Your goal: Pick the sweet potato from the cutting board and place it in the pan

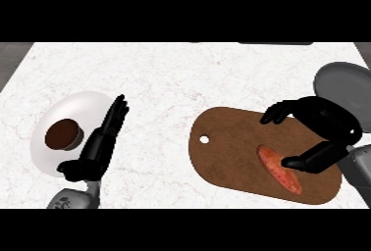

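Note:
The sweet potato [279, 169], a long orange-red piece, lies on the right part of the brown cutting board [232, 152]. My right hand [326, 125] hovers over the board's right edge, fingers curved downward and thumb tip touching the sweet potato's right side; nothing is held. The grey pan [344, 83] sits at the right edge of the view, partly hidden behind that hand. My left hand [105, 135] rests open at the left, fingers straight and pointing away.
A white plate [72, 110] with a small dark brown bowl [62, 134] on it lies at the left, just beside my left hand. The white marble counter [181, 73] stretches between plate and board.

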Robot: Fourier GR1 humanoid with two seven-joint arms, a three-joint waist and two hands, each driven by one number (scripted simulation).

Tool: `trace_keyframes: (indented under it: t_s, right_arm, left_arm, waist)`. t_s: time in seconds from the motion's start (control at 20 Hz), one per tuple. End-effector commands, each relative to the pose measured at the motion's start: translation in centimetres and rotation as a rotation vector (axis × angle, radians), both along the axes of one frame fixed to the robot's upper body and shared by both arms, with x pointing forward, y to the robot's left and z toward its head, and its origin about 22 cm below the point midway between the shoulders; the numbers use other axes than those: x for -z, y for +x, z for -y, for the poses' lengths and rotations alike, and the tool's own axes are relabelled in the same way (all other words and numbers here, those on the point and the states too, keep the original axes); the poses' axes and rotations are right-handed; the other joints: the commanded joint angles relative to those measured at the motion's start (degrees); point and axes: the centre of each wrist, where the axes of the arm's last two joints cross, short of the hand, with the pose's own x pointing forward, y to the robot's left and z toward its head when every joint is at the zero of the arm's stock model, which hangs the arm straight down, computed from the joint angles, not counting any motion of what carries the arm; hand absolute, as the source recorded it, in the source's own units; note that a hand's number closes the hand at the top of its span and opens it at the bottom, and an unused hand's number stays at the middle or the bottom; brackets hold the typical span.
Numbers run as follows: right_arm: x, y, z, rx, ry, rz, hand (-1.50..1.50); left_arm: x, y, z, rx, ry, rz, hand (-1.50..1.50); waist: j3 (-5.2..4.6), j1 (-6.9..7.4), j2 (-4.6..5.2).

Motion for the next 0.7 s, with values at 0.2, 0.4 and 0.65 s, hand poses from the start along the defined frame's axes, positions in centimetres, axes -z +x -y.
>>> trace_keyframes:
  t_s: [0.2, 0.4, 0.65]
  right_arm:
    - [-3.6, 2.4, 9.8, -0.139, -0.108, 0.058, -1.5]
    - [-6.3, 3.4, 8.8, -0.198, -0.223, 0.119, -1.5]
    - [-7.9, 3.4, 5.1, -0.309, -0.428, 0.196, -1.5]
  left_arm:
    - [0.0, -0.6, 1.4, 0.025, -0.047, -0.021, 0.0]
    - [-0.7, 0.0, 1.7, 0.03, -0.043, -0.006, 0.0]
    - [-0.4, -0.5, 0.8, 0.018, -0.023, -0.014, 0.0]
  waist:
    - [0.14, 0.86, -0.01]
    - [0.07, 0.85, -0.15]
    - [-0.03, 0.61, -0.42]
